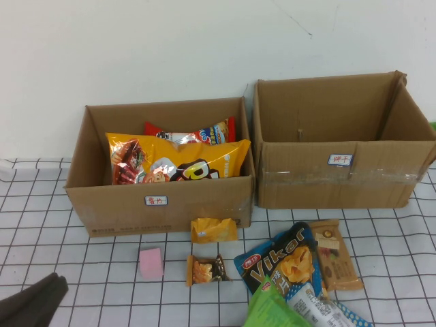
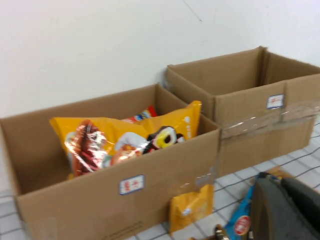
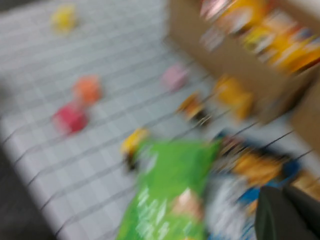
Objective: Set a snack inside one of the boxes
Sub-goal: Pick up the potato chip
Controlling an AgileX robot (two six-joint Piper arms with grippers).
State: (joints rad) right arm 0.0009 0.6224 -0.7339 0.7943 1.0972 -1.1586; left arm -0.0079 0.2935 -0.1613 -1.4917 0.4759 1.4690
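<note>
Two open cardboard boxes stand side by side. The left box [image 1: 163,211] holds a big yellow chip bag [image 1: 184,160] and a red snack pack [image 1: 197,133]; the right box [image 1: 327,184] looks empty. Loose snacks lie in front: a small yellow packet [image 1: 214,229], a small orange-brown packet [image 1: 206,270], a blue Vikar bag [image 1: 283,262], a brown packet [image 1: 335,255] and a green bag [image 1: 276,310]. My left gripper [image 1: 30,300] is shut and empty, held high at the near left. My right gripper [image 3: 284,192] is shut and empty above the blue and green bags [image 3: 165,195]; it is out of the high view.
A pink block [image 1: 150,263] lies on the checked cloth near the small packets. The right wrist view shows more small things farther off: an orange one [image 3: 86,89], a red one [image 3: 70,117] and a yellow one [image 3: 64,17]. A white wall stands behind the boxes.
</note>
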